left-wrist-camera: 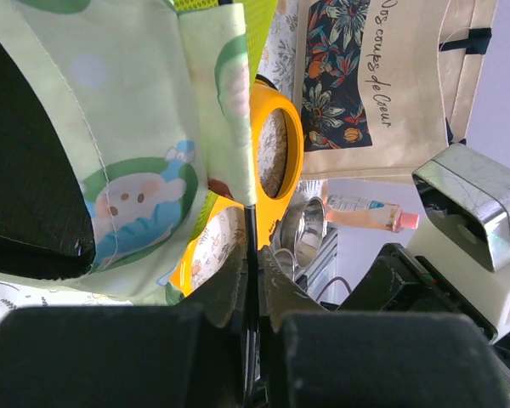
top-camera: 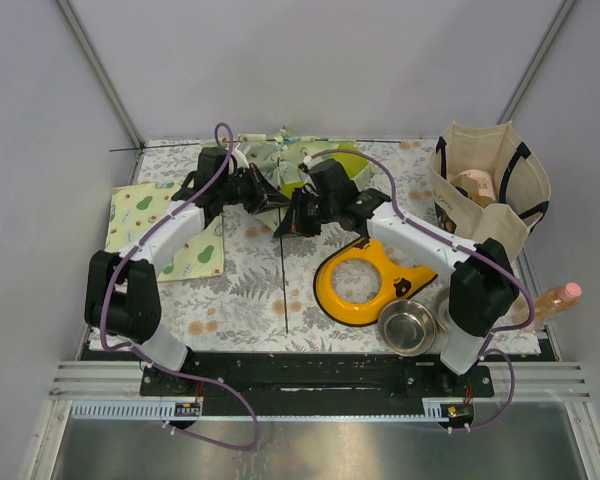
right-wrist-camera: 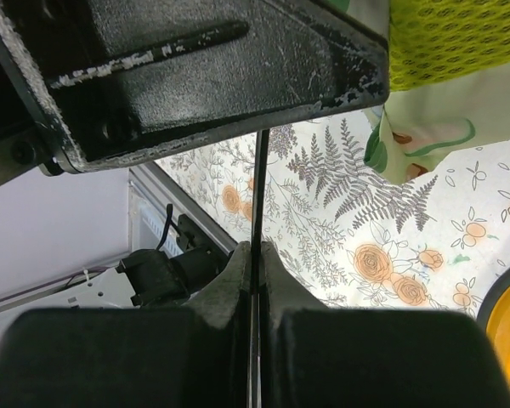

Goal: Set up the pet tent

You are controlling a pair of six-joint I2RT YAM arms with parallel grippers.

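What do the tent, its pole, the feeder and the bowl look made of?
Tent: thin matte fabric, with stitched seams and soft folds.
Pole: thin black rod, fibreglass or metal; cannot tell which.
Feeder: smooth glossy orange-yellow, likely moulded plastic.
Bowl: mirror-bright metal, probably stainless steel.

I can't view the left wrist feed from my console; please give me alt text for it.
The left gripper is shut on a thin black pole of the pet tent, whose avocado-print fabric fills the upper left. Beyond sit the orange feeder, a steel bowl and a printed tote bag.
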